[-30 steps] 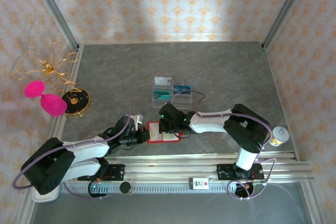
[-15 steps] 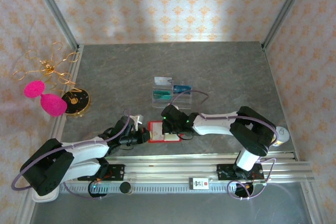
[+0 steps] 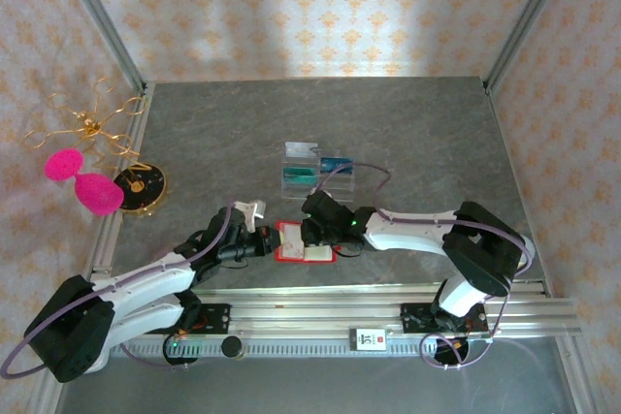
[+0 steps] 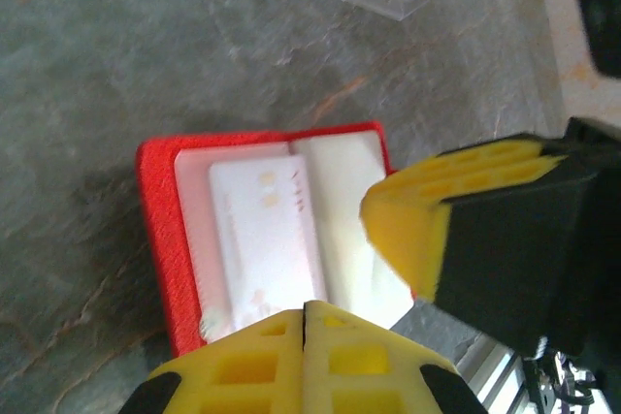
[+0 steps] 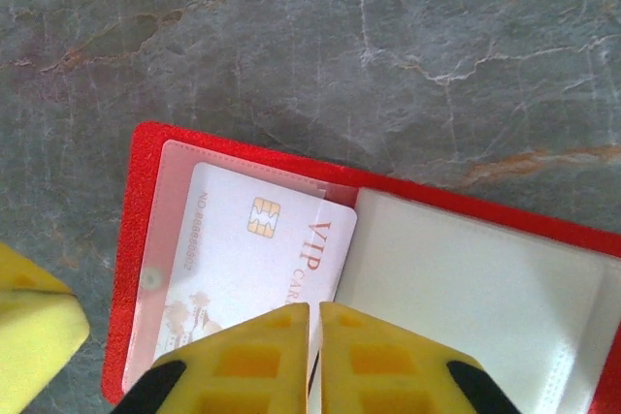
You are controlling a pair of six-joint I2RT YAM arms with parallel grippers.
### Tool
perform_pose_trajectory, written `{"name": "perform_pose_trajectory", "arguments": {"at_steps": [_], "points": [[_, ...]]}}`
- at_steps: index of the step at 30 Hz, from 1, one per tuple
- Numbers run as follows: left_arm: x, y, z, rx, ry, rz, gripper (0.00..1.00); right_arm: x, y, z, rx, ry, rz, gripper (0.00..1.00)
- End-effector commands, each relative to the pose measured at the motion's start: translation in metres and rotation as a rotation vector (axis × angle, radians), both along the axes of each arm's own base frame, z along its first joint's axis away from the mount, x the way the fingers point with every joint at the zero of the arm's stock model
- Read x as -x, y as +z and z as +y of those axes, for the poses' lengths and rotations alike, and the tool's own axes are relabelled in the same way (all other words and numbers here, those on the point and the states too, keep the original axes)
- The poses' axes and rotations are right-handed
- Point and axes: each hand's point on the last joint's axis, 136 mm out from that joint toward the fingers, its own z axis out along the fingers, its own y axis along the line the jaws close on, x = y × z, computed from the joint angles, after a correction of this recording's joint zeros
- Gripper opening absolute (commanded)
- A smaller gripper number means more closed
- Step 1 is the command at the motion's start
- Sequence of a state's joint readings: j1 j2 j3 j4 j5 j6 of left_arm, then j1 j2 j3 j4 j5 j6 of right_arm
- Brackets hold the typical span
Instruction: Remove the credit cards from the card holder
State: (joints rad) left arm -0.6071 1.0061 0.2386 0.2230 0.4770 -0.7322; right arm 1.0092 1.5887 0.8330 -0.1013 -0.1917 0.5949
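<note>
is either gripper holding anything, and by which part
Cannot be told. The right gripper is shut over one edge of the white card in the red wallet; the left gripper is shut in the air above that wallet.

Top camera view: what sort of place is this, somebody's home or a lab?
Probably a robot test cell dressed to look homely, not a real room. Wallpapered panels sit between metal posts, and the left arm and right arm are bolted to an aluminium rail.

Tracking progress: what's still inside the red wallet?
One whitish VIP card with a chip, in the clear sleeve of the open red wallet; the other panel looks bare. The right hand covers the card's near edge, so anything tucked beneath is hidden.
</note>
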Motion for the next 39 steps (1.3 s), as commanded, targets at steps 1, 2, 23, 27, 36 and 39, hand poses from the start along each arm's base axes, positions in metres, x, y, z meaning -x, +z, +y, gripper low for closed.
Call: {"name": "perform_pose_trajectory", "arguments": {"at_steps": [1, 2, 23, 27, 36, 39], "points": [[-0.007, -0.001, -0.001, -0.047, -0.004, -0.016, 0.0, 0.008, -0.01, -0.005, 0.027, 0.022, 0.026, 0.07], [-0.008, -0.002, -0.002, -0.046, -0.001, -0.02, 0.0, 0.01, -0.015, -0.007, 0.036, 0.021, 0.035, 0.05], [0.012, -0.068, -0.01, -0.137, -0.07, 0.137, 0.0, 0.017, -0.051, -0.029, 0.11, -0.005, 0.064, 0.0], [0.013, -0.067, -0.012, -0.131, -0.083, 0.138, 0.0, 0.013, -0.035, -0.03, 0.1, 0.003, 0.026, 0.05], [0.014, -0.071, -0.014, -0.114, -0.087, 0.148, 0.0, 0.013, 0.015, 0.001, -0.133, 0.044, 0.021, 0.29], [0.016, -0.073, -0.014, -0.116, -0.088, 0.152, 0.0, 0.012, 0.005, 0.005, -0.175, 0.024, 0.096, 0.25]]}}
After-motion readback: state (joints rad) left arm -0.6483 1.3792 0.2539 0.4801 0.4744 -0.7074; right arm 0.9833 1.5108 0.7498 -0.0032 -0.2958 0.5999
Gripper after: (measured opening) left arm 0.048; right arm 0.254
